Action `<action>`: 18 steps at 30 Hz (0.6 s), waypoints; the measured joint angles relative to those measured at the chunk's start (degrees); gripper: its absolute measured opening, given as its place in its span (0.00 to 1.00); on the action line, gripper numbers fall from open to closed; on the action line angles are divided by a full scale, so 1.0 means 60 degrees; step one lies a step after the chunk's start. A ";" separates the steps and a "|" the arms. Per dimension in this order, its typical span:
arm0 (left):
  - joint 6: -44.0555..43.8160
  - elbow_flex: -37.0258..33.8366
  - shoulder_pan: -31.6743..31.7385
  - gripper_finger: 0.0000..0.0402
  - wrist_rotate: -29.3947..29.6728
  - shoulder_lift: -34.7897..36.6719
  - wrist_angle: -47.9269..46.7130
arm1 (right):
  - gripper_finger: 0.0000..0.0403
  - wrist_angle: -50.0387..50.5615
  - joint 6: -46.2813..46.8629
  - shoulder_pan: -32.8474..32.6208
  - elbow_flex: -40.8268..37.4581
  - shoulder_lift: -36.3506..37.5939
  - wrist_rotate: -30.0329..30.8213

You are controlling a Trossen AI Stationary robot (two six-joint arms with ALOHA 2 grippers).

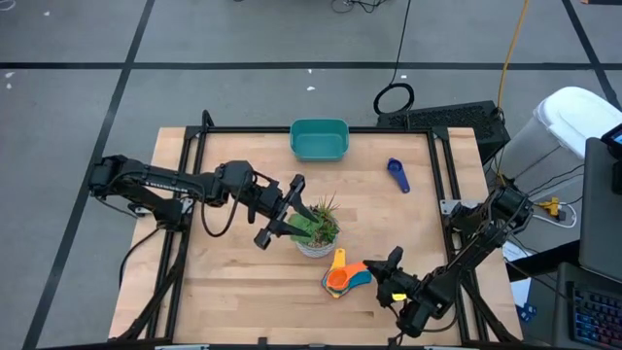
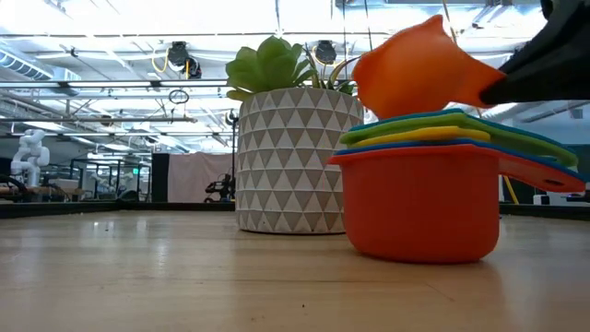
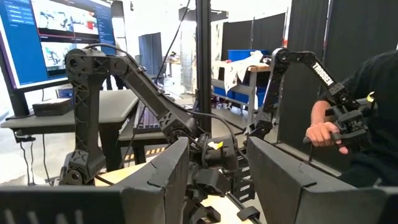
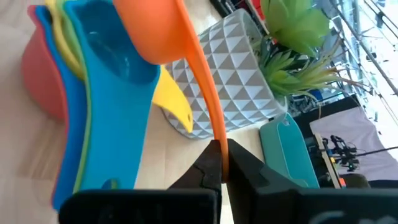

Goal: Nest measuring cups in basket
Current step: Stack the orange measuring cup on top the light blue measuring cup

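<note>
Lower centre of the high view, our right gripper (image 4: 219, 163) pinches the orange cup (image 1: 337, 276) by its handle above the nested stack (image 1: 352, 279); next, seat it squarely. The left gripper (image 1: 280, 211) waits spread beside the plant (image 1: 317, 229). The basket (image 1: 319, 139) sits top centre.

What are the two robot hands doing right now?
Left gripper: open, holding nothing, up beside the potted plant.
Right gripper: shut on the orange cup's handle, over the stacked cups.

My dark right gripper (image 4: 219, 163) pinches an orange cup (image 4: 163, 31) over red, blue, yellow, green cups (image 2: 433, 184); white-and-grey triangle-patterned pot (image 2: 297, 161); teal basket (image 1: 319, 139).
</note>
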State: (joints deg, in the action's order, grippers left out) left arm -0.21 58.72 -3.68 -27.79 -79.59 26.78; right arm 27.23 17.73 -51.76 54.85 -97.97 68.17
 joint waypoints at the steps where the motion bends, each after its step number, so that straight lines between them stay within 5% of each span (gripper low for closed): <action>1: 0.0000 0.0000 0.0000 0.41 0.0000 0.0000 -0.0003 | 0.00 0.0003 -0.0014 0.0014 0.0001 0.0000 0.0019; 18: -0.0001 0.0000 0.0000 0.41 0.0000 0.0000 -0.0003 | 0.04 0.0128 0.0869 0.0052 -0.0247 0.0000 -0.1643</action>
State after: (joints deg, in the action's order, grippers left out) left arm -0.22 58.72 -3.68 -27.79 -79.59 26.76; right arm 28.00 22.95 -51.44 53.36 -97.97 58.31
